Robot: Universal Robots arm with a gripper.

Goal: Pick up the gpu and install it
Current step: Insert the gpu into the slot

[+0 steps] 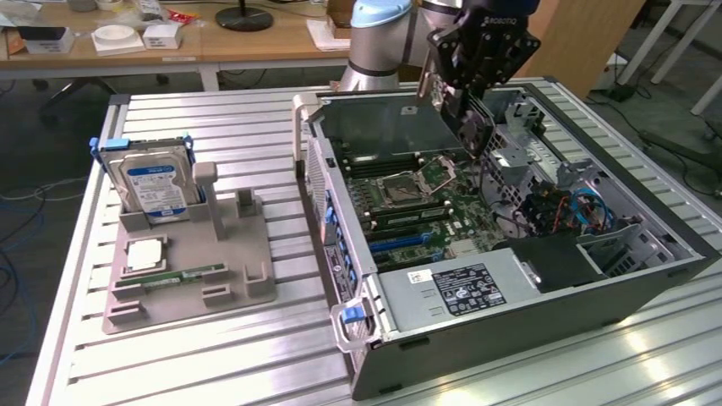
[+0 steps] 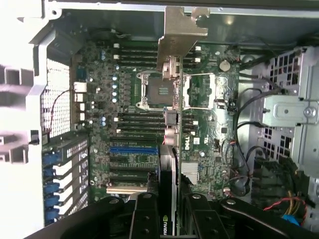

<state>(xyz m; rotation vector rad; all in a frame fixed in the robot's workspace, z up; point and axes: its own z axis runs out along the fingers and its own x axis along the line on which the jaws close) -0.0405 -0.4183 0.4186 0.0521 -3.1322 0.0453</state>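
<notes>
Slatted metal table (image 1: 203,355) bears the case (image 1: 542,304), gpu (image 2: 170,119) above; wooden desk (image 1: 259,42) behind.

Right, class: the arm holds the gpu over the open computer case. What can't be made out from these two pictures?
- Faces of the gpu: the wrist view sees it edge-on, clamped in the gripper.
- Strip of motherboard behind the gpu: hidden by it in the wrist view.
- Gpu's upper end: covered by the gripper in the exterior view.
- Print on the hard drive label: too small in the exterior view.
</notes>
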